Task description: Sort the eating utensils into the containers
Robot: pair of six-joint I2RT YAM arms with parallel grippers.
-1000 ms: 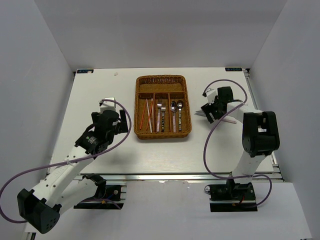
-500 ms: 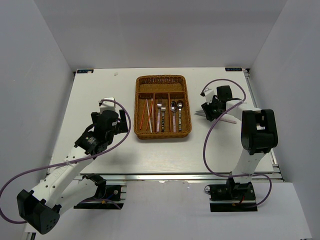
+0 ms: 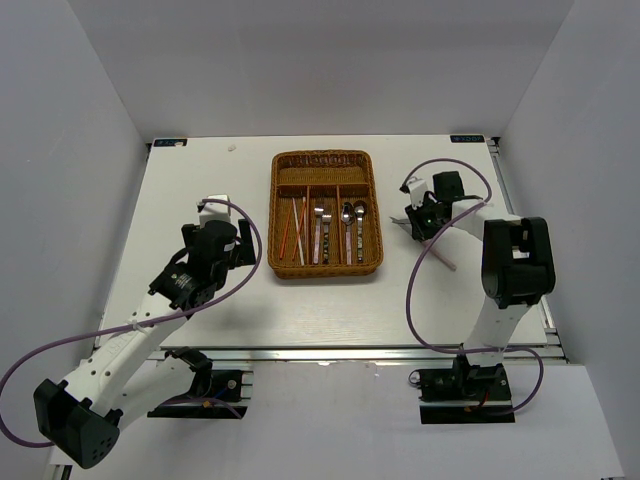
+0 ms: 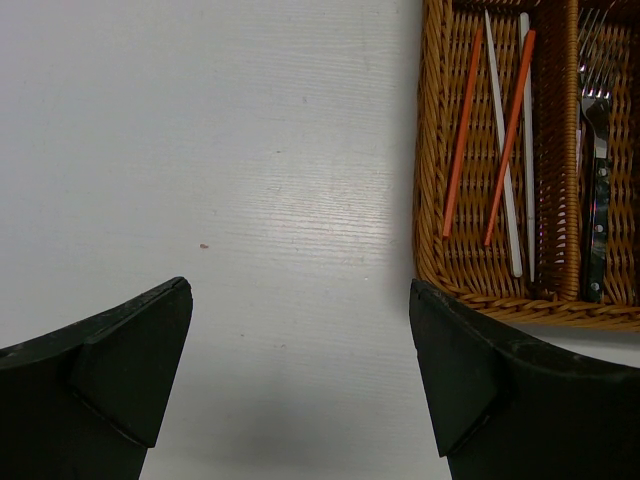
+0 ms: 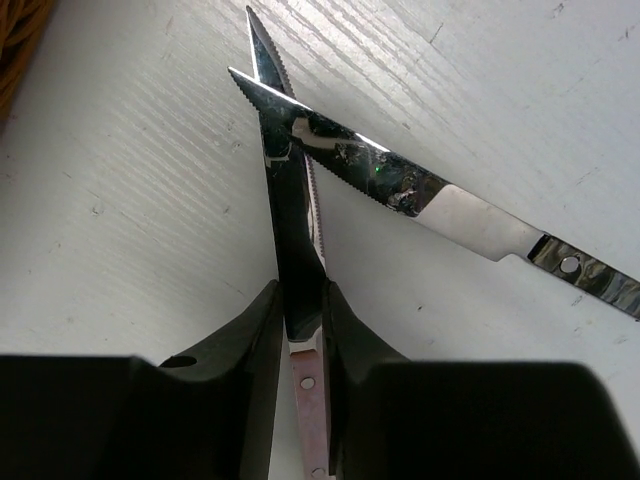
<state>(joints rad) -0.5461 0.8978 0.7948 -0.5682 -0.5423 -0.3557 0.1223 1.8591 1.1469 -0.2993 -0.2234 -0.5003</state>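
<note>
Looking down, you had the wicker tray [image 3: 379, 220] mid-worktop [image 3: 200, 180]: red and white chopsticks [image 4: 508, 140] in its left narrow compartment, forks [image 3: 320, 235] in the middle one, two spoons [image 3: 352, 215] in the right. Your right fingers [image 5: 250, 350] clenched a pink-handled knife [image 5: 290, 200] crossing a second knife [image 5: 450, 205] right of the tray. Your left fingers [image 4: 130, 370] stood released. The blue corner labels [image 3: 168, 143] were unreadable.

White table [image 3: 200, 180], plain grey walls [image 3: 60, 150]
</note>
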